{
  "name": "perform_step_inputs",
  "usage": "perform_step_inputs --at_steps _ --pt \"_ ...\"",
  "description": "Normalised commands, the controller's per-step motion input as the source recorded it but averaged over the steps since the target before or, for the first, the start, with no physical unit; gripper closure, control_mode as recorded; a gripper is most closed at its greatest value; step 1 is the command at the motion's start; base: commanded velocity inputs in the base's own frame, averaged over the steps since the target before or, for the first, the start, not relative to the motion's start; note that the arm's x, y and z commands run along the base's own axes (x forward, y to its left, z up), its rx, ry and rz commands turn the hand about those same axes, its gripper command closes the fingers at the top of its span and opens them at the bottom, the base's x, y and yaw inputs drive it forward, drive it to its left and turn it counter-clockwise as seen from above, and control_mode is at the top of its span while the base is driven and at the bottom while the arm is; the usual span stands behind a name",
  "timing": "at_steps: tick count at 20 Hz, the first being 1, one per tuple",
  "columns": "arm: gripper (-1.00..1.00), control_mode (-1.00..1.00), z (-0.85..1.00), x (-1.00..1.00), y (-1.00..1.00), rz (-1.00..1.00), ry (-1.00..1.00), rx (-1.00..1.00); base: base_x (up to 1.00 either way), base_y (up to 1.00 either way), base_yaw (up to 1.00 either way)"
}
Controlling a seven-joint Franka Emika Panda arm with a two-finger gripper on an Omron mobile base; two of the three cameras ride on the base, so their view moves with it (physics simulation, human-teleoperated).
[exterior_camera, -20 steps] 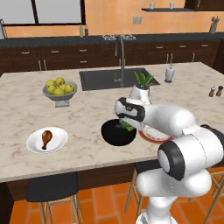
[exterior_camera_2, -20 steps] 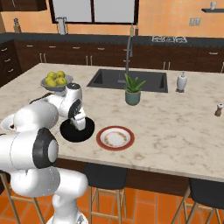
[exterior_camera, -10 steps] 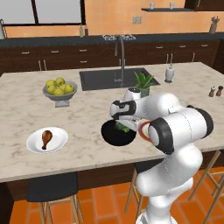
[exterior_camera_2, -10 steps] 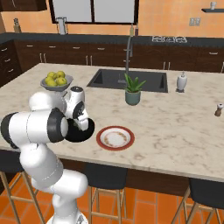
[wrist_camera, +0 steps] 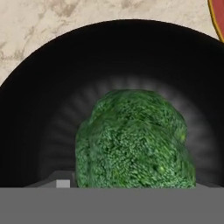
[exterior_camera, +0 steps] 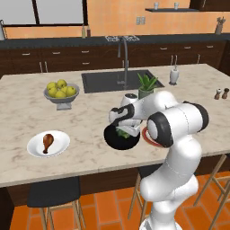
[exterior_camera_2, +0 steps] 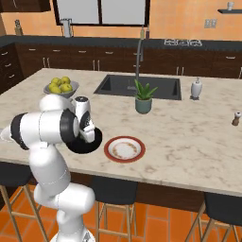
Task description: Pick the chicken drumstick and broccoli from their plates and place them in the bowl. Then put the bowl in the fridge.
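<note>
The desk (exterior_camera: 90, 148) is a long marble island, and the white arm (exterior_camera: 175, 130) rises at its near edge, folds at a bulky elbow and reaches back low toward the bowl, wrist bent so the hand points down. The pincer (exterior_camera: 122, 128) hangs just over the black bowl (exterior_camera: 112, 140), directly beneath it; its jaws are closed on the broccoli. Seen from the right base camera, the arm (exterior_camera_2: 52, 130) curls in front of the bowl (exterior_camera_2: 94, 142), hiding most of it.

Just beside the pincer, on the elbow side, lies the red-rimmed plate (exterior_camera_2: 125, 149), bare. Well off to the pincer's other side sits the white plate (exterior_camera: 48, 143) with the drumstick (exterior_camera: 47, 141) on it.

The broccoli (wrist_camera: 133, 140) is held in the pincer, over the bowl; a green bit (exterior_camera: 122, 133) shows there from the left base camera too.
</note>
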Motion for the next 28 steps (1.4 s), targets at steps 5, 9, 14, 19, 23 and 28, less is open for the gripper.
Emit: perform_step_inputs --at_steps 5,9,14,19,23,28 --pt "-1.0 -1.0 0.17 -0.39 0.0 0.0 -0.03 0.0 0.0 0.0 0.0" --pt "-1.0 -1.0 0.23 -0.61 0.0 0.0 -0.11 0.0 0.0 0.0 0.0" --pt "-1.0 -1.0 0.43 -0.92 -0.07 -0.01 -0.13 0.03 0.0 0.0 0.0" --pt "-1.0 -1.0 0.7 -0.8 -0.09 0.0 -0.02 0.0 0.0 0.0 0.0" --pt "-1.0 -1.0 0.77 -0.67 -0.71 0.18 -0.05 -0.14 0.0 0.0 0.0" --pt "-1.0 -1.0 0.51 -0.62 -0.62 0.25 0.01 -0.14 0.0 0.0 0.0"
